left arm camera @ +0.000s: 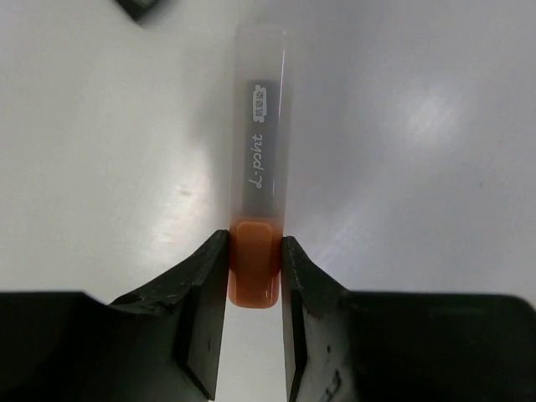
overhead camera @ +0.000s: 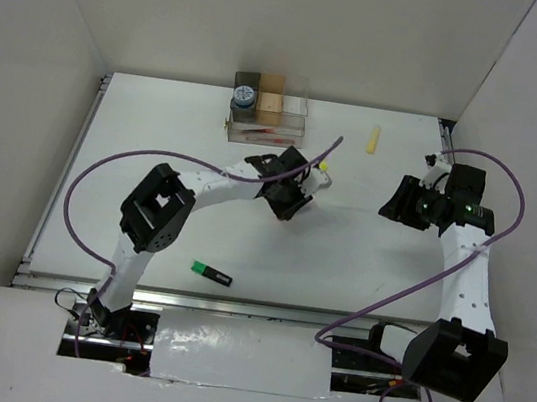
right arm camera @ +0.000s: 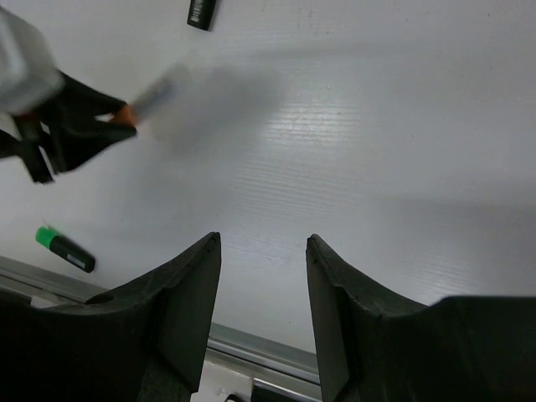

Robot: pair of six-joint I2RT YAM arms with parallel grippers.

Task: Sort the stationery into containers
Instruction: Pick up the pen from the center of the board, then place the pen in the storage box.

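Orange marker (left arm camera: 258, 167), end pinched in left claw (left arm camera: 254, 243)

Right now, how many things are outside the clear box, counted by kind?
Highlighters: 2, the green-tipped highlighter and the black highlighter
Orange marker: 1, gripped in the left pincer
Yellow stick: 1
Total: 4
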